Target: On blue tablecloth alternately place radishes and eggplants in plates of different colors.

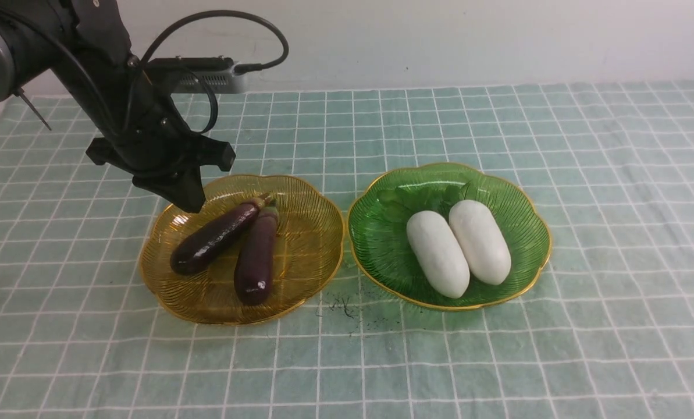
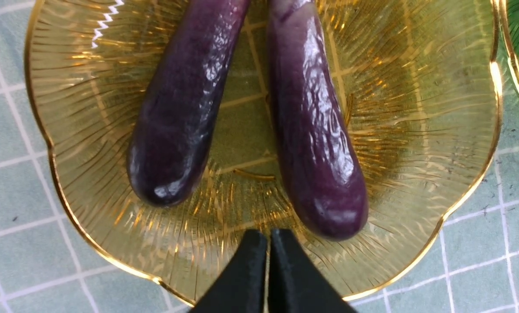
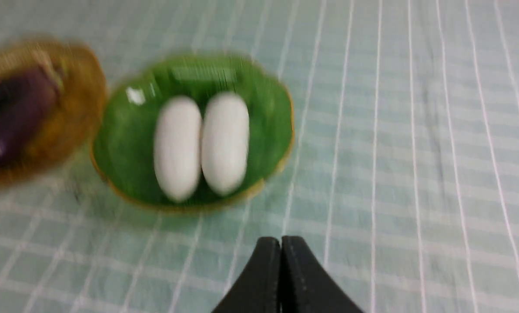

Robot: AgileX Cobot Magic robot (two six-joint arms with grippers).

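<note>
Two dark purple eggplants lie side by side in the amber plate on the blue tablecloth. Two white radishes lie together in the green plate, leaves toward the back. My left gripper hangs shut and empty well above the amber plate, toward its front; its wrist view shows both eggplants ahead of the closed tips. My right gripper is shut and empty above bare cloth, apart from the green plate; it does not show in the front view.
Dark specks lie on the cloth between the two plates near the front. A pale wall runs behind the table. The left arm's cable loops above the back left of the cloth.
</note>
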